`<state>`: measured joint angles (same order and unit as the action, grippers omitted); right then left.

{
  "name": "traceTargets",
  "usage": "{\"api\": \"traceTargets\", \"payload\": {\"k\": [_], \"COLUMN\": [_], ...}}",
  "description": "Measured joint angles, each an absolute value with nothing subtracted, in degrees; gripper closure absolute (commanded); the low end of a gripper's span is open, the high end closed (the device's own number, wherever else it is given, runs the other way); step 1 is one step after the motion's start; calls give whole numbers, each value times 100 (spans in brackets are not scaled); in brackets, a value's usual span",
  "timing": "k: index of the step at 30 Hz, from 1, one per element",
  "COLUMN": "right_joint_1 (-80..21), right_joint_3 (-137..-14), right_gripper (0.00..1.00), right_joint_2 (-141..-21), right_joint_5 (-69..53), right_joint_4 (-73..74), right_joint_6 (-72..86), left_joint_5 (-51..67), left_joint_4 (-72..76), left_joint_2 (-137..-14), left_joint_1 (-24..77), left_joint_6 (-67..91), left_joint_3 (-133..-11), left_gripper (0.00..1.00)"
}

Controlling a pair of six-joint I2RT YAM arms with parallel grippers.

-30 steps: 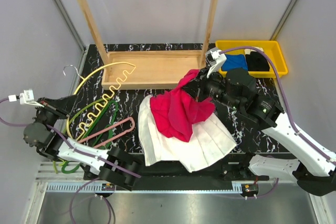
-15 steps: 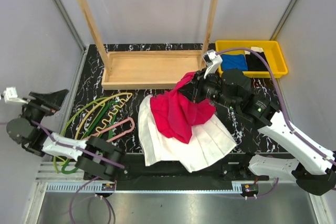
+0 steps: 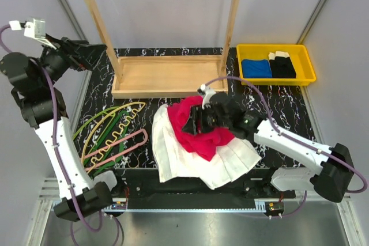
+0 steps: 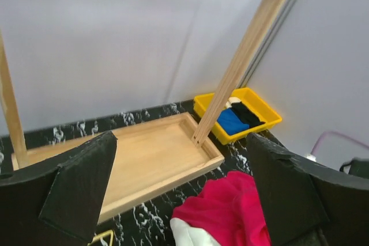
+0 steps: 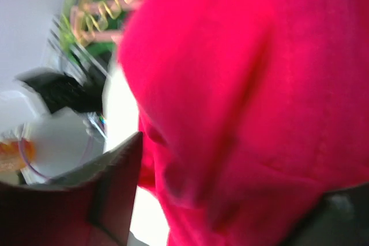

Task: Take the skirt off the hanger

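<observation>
- The skirt lies spread flat on the worktop, with a red shirt heaped on top.
- The pink hanger lies just beside its left edge.
- My right jaws sit on the shirt, and they are opening to let it go.
- My left jaws are raised far left, spread wide and holding nothing.

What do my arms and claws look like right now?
The left arm and right arm both have white links, black joints and a purple cable along them. The left claw and right claw are black; the left one's fingers are broad wedges.
</observation>
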<state>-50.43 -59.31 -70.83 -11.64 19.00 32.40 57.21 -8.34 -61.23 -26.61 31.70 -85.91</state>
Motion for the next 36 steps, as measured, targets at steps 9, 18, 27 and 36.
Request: {"api": "traceTargets", "payload": {"k": [9,18,27,36], "right_joint_1": [-5092,-5489,-5662,-5669], "right_joint_3": [-3942,-3994,-5699,-8066], "right_gripper": [0,0,0,0], "right_joint_2": [-7161,-8569,-6311,-4829], "right_joint_5": [-1636,-1861,-764,54], "right_joint_4": [325,-1612,2397,4659], "right_joint_6": [3868,4292,3771,3632], "left_joint_5": [5221,5238,5227,5127], "left_joint_4": [-2368,-2912,-3758,-4740], "left_joint_2": [-6539,-6543,-6490,-6145], "left_joint_1": [-2362,-2362,-2362,-2355], "left_joint_6": [2410,2091,1621,1140], "left_joint_3": [-8541,-9242,-9745,-9616], "left_gripper": [1,1,1,1]}}
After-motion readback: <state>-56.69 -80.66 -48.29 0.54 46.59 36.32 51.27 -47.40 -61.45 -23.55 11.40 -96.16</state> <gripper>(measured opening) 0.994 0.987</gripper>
